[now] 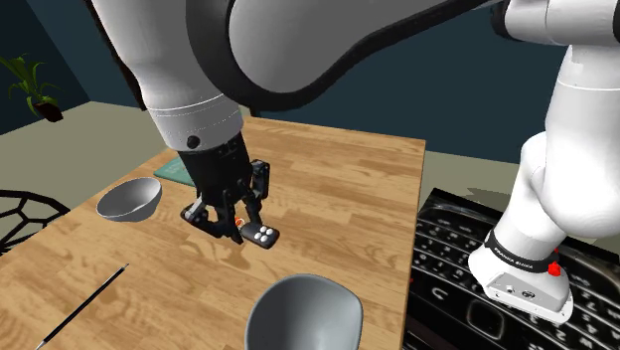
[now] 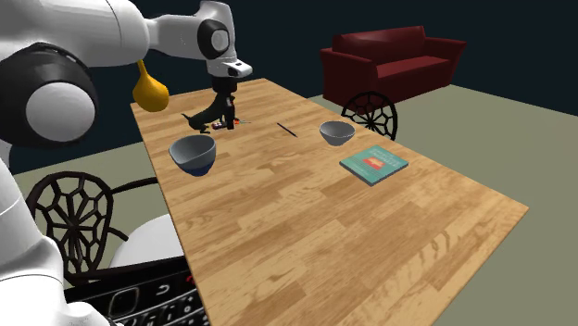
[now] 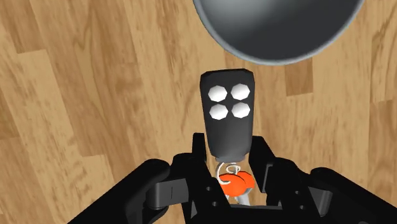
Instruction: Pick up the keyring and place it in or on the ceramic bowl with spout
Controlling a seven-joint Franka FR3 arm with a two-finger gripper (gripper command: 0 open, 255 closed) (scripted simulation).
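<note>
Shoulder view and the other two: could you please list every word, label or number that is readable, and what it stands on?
None can be read for certain.
Black band on the arm: white lettering, too small.
Stand, keyboard pattern: key marks too blurred.
Book cover: print unreadable.
Keyring fob: four blank white buttons.

Nothing I can actually read: lettering on my arm's black band (image 1: 518, 261) and the stand's keys (image 1: 449, 257) is too small.
</note>
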